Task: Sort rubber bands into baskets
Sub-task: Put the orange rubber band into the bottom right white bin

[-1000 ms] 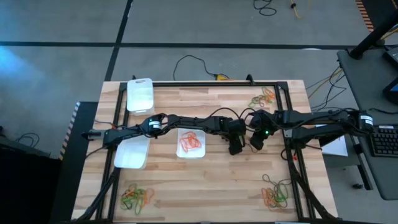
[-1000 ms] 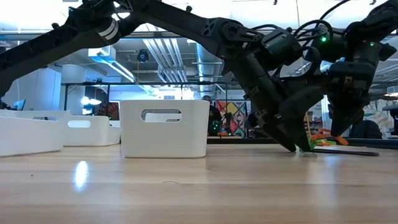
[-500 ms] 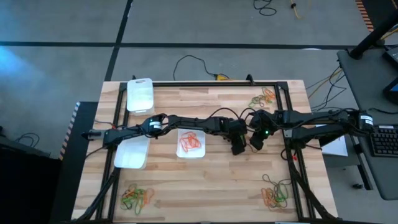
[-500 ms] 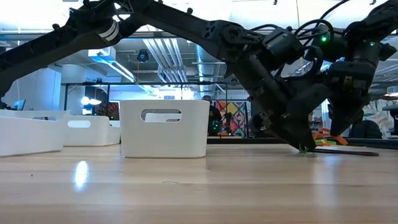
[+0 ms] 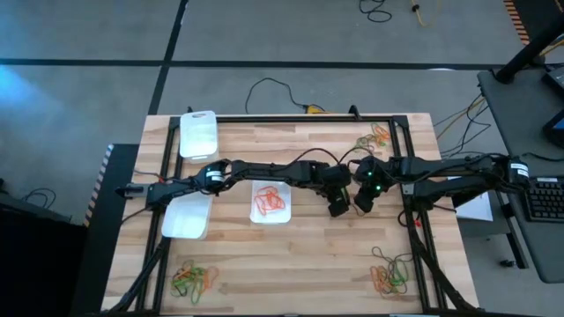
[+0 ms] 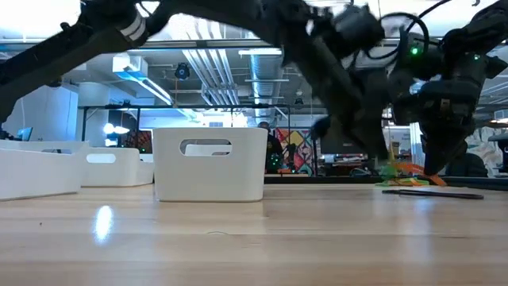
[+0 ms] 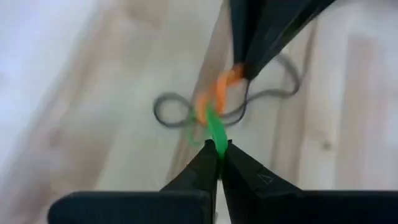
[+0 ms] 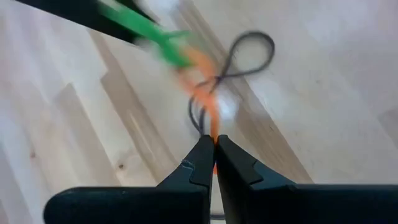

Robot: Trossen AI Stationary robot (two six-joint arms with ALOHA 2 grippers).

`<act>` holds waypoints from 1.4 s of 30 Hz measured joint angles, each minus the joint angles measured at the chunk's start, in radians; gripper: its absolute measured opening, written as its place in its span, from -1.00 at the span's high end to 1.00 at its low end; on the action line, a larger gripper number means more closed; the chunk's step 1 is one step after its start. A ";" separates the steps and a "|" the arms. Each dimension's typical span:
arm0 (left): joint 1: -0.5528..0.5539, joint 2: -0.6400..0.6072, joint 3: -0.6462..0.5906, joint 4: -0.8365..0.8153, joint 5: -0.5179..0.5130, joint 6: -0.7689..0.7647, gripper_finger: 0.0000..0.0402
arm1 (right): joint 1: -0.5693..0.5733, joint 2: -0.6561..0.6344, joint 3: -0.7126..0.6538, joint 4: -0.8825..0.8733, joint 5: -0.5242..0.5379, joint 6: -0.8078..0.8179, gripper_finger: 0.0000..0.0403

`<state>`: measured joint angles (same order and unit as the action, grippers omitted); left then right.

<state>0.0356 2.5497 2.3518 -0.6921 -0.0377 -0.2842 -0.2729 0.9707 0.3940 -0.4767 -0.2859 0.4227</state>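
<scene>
Tangled rubber bands: green band (image 7: 216, 132) in left fingers (image 7: 205, 163), orange band (image 8: 205, 99) in right fingers (image 8: 202, 163).

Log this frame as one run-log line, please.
left gripper: shut on thin green rubber band | right gripper: shut on thin orange rubber band | bands tangled with dark rubber band | location: mid-table, above wood

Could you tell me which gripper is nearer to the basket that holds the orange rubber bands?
Left. The left gripper, shut on a green rubber band, is just right of that basket; the right gripper, shut on an orange rubber band, lies farther right.
</scene>
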 joint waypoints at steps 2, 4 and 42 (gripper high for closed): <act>-0.005 -0.029 0.006 0.022 -0.005 0.010 1.00 | 0.001 0.002 -0.010 0.003 -0.001 0.009 0.95; -0.009 -0.052 0.006 0.036 -0.006 0.011 1.00 | 0.001 0.001 -0.025 0.008 -0.001 0.026 0.95; -0.031 -0.177 -0.175 0.012 -0.177 0.008 1.00 | 0.000 -0.001 0.208 -0.280 0.233 0.011 0.95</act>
<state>0.0044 2.3730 2.1770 -0.6798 -0.2148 -0.2766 -0.2731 0.9699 0.6021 -0.7570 -0.0534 0.4341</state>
